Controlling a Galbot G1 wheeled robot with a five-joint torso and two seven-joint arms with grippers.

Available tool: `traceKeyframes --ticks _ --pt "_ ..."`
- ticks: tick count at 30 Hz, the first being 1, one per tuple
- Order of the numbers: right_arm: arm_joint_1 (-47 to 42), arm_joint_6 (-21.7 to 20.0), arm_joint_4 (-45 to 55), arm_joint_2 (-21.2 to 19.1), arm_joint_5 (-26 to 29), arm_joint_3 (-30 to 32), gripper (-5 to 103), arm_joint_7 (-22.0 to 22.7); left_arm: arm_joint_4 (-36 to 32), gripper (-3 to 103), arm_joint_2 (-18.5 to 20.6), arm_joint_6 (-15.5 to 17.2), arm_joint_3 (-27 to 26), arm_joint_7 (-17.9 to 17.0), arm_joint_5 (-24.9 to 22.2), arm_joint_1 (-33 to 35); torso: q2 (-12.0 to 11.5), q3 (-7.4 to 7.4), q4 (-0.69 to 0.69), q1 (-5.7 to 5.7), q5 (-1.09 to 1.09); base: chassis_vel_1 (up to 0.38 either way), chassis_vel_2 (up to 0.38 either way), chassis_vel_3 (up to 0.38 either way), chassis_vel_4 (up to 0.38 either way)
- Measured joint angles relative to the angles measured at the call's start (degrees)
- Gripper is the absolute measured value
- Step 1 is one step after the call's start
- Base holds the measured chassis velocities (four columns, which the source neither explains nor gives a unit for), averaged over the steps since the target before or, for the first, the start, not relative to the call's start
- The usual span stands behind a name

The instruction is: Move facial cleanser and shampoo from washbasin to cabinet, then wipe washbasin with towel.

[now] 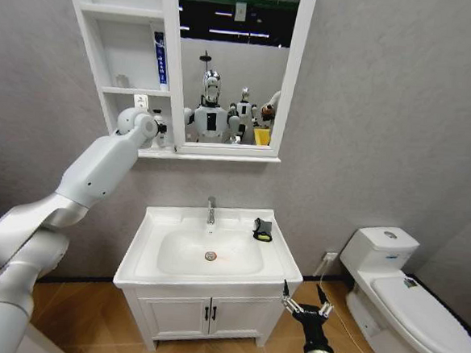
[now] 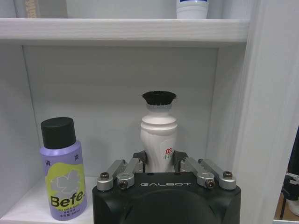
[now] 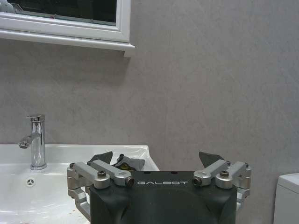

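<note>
My left gripper (image 1: 155, 129) is raised into the bottom shelf of the white wall cabinet (image 1: 98, 54). In the left wrist view this gripper (image 2: 159, 157) is shut on a white bottle with a black cap (image 2: 159, 128) that stands upright on the shelf; I cannot read whether it is the shampoo or the facial cleanser. The black and yellow towel (image 1: 262, 229) lies on the washbasin (image 1: 156, 219) rim, at the back right. My right gripper (image 1: 303, 291) hangs open and empty, low in front of the basin's right corner. From the right wrist, the towel (image 3: 124, 162) lies just beyond that gripper (image 3: 156, 159).
A purple bottle with a black cap (image 2: 63, 170) stands beside the held bottle on the same shelf. A white and blue tube (image 1: 160, 58) stands on the shelf above. The chrome faucet (image 1: 211, 209) rises at the basin's back. A white toilet (image 1: 408, 306) stands to the right.
</note>
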Motion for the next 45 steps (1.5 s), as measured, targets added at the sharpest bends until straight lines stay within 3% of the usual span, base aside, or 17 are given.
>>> traceKeyframes --ticks 5,11,13,16,19,21,22,24,27,28,30,34,37,38,41,43,45 --pt "0.00 -0.03 0.07 -0.12 0.19 0.34 100 0.03 1.69 30 -0.10 -1.74 -0.86 3.87 3.57 1.09 0.00 0.00 0.01 0.00 0.00 0.000 0.000 0.000 0.000" --pt "0.09 -0.07 0.08 -0.10 0.25 0.37 100 0.08 0.90 28 0.65 -2.75 -1.97 5.78 4.11 3.09 0.01 -0.02 0.00 -0.01 0.02 0.000 0.000 0.000 0.000" --pt "0.16 -0.11 0.07 -0.12 0.25 0.36 100 0.08 0.48 34 0.98 -2.60 -2.11 6.04 4.06 3.69 0.01 -0.02 0.00 -0.02 0.00 0.000 0.000 0.000 0.000" --pt "0.32 -0.26 0.07 -0.14 0.27 0.25 100 0.15 -1.60 50 2.68 -2.58 -2.24 6.75 4.03 5.04 0.00 0.00 0.00 0.01 -0.01 0.000 0.000 0.000 0.000" --pt "0.34 -0.30 0.07 -0.14 0.27 0.18 100 0.16 -3.13 56 3.75 -2.58 -2.44 6.83 3.79 5.70 0.00 0.00 0.01 0.00 0.00 0.000 0.000 0.000 0.000" --pt "0.33 -0.34 0.07 -0.12 0.22 0.03 100 0.16 -7.49 66 6.87 -2.35 -3.33 6.76 2.95 7.69 0.01 0.00 0.00 0.00 -0.01 0.000 0.000 0.000 0.000" --pt "0.33 -0.34 0.07 -0.12 0.22 0.03 100 0.16 -7.49 66 6.87 -2.35 -3.33 6.76 2.95 7.69 0.01 0.00 0.00 0.00 -0.01 0.000 0.000 0.000 0.000" --pt "0.31 -0.37 0.07 -0.02 0.08 -0.13 100 0.18 -15.26 77 11.62 -1.87 -5.68 6.13 2.01 11.57 0.00 0.00 0.00 0.00 -0.01 0.000 0.000 0.000 0.000" --pt "0.27 -0.41 0.07 0.05 0.01 -0.26 100 0.18 -19.38 82 14.47 -1.61 -7.14 6.07 1.98 14.23 0.00 -0.01 -0.02 0.00 0.00 0.000 0.000 0.000 0.000" --pt "0.14 -0.44 0.07 0.12 -0.07 -0.41 100 0.18 -24.30 93 18.11 -1.55 -9.03 6.43 2.05 18.23 0.00 -0.01 0.03 -0.01 -0.01 0.000 0.000 0.000 0.000" --pt "-0.04 -0.44 0.07 0.15 -0.28 -0.57 100 0.18 -31.16 97 22.95 -1.70 -11.77 7.35 1.82 24.12 0.00 -0.01 0.05 -0.01 -0.05 0.000 0.000 0.000 0.000" --pt "-0.11 -0.43 0.09 0.16 -0.37 -0.69 100 0.17 -38.53 100 27.19 -2.43 -14.96 8.27 1.44 30.35 0.01 -0.02 0.01 -0.01 0.01 0.000 0.000 0.000 0.000" --pt "-0.27 -0.31 0.37 0.29 -0.34 -0.66 100 0.17 -48.79 100 33.13 -4.12 -23.19 10.44 2.67 43.92 0.00 -0.02 -0.01 -0.01 0.01 0.000 0.000 0.000 0.000" --pt "-0.27 -0.31 0.37 0.29 -0.34 -0.66 100 0.17 -48.79 100 33.13 -4.12 -23.19 10.44 2.67 43.92 0.00 -0.02 -0.01 -0.01 0.01 0.000 0.000 0.000 0.000" --pt "-0.86 0.09 0.35 0.81 -0.66 -0.27 100 0.24 -53.49 100 34.59 -6.64 -32.57 13.12 8.05 58.80 0.01 -0.02 0.04 -0.02 0.00 0.000 0.000 0.000 0.000" --pt "-1.38 0.45 0.35 1.25 -1.00 -0.01 100 0.38 -53.86 100 34.14 -7.52 -33.85 13.83 10.29 61.96 0.01 -0.02 0.04 -0.02 0.00 0.000 0.000 0.000 0.000" --pt "-1.95 0.95 0.35 1.84 -1.47 0.23 100 0.73 -54.64 100 31.83 -10.03 -38.76 15.68 16.52 71.45 0.01 -0.01 -0.07 -0.01 -0.02 0.000 0.000 0.000 0.000"
